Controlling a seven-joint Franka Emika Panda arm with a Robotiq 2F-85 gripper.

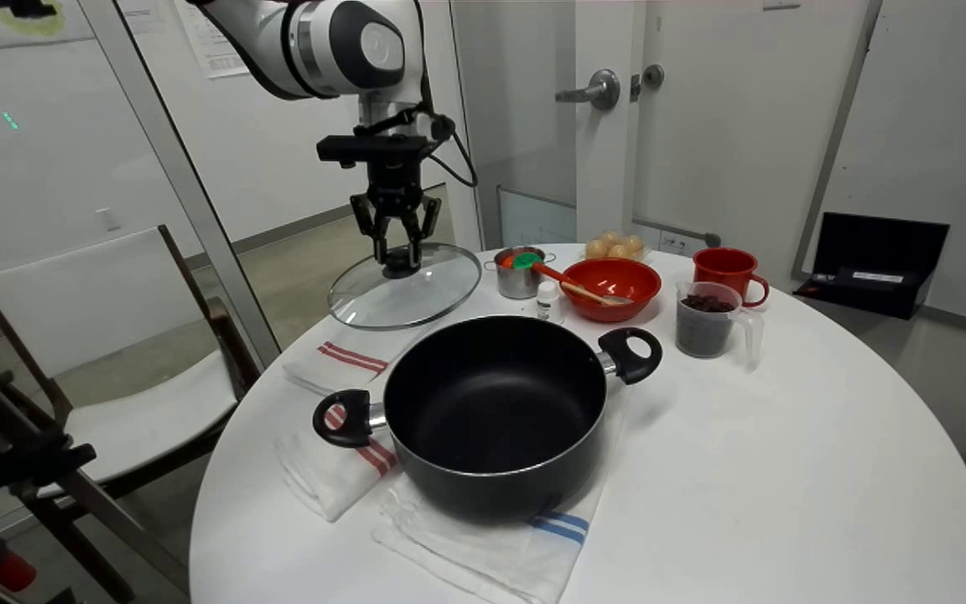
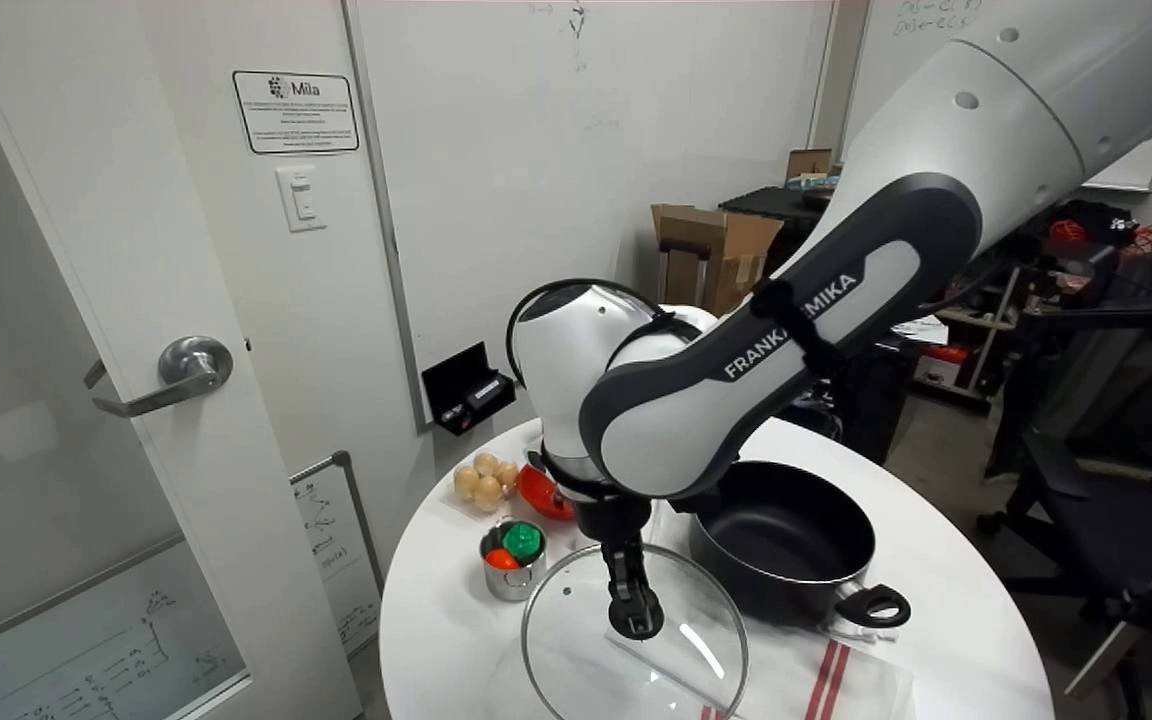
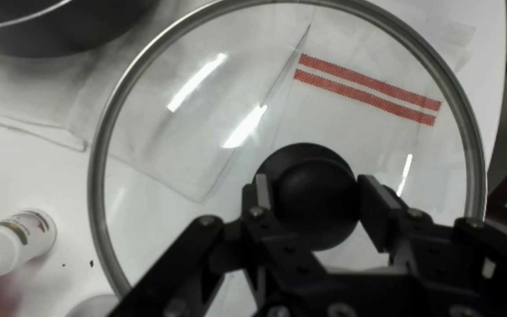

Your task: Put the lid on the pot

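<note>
The clear glass lid [image 1: 441, 289] has a metal rim and a black centre knob. My gripper [image 1: 397, 252] is shut on the knob, with one finger on each side, as the wrist view [image 3: 310, 198] shows. The lid appears held above the table, slightly tilted, beside the pot; it also shows in an exterior view [image 2: 576, 660]. The large black pot [image 1: 495, 495] stands uncovered on towels, its two loop handles sticking out. It also shows in an exterior view [image 2: 736, 580], and its wall is at the upper left of the wrist view [image 3: 68, 37].
Red-striped towels [image 1: 324, 474] and a blue-striped towel [image 1: 483, 554] lie on the white table [image 1: 751, 470]. Near the lid stand a small steel pot [image 1: 518, 283], a white bottle [image 1: 547, 300] and a red bowl [image 1: 617, 306]. A measuring cup [image 1: 705, 331] and red mug [image 1: 722, 268] stand farther off.
</note>
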